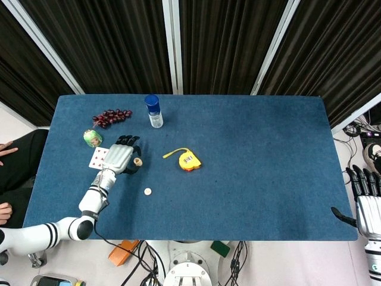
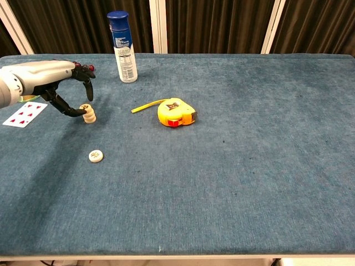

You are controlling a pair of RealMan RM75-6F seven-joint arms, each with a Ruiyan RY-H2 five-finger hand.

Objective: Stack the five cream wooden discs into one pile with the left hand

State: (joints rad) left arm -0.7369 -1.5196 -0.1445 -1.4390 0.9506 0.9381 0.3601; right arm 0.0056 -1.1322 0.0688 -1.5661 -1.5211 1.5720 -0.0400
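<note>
Left hand [image 2: 52, 83]: over the far-left part of the bench, palm down, fingers spread and arched above the pile; the thumb tip sits just beside the pile's top disc, and whether it touches cannot be told. Nothing is gripped in it.
Pile of cream discs [image 2: 87, 113]: stands upright on the cloth below the left hand's fingertips, left of the tape measure; the top disc carries a dark mark too small to read. How many discs are in it cannot be counted.
Loose cream disc [image 2: 95, 156]: lies flat and alone, nearer than the pile and well apart from it, a dark printed mark on its face, unreadable.
Right hand [image 1: 368, 205]: off the right edge of the bench, fingers apart and pointing up, holding nothing.
Tape measure [image 2: 176, 112]: yellow case with a red button, a short length of yellow tape pulled out to its left; no brand legible.
Spray bottle [image 2: 122, 47]: white body, blue cap, upright at the far side; label text too small to read.
Playing card [image 2: 25, 113]: face up, red pips, left of the pile.
Grapes [image 1: 111, 117]: dark bunch at the far left.
Green toy [image 1: 92, 138]: small round item beside the card.
Bench [image 2: 249, 166]: covered in blue cloth.
</note>
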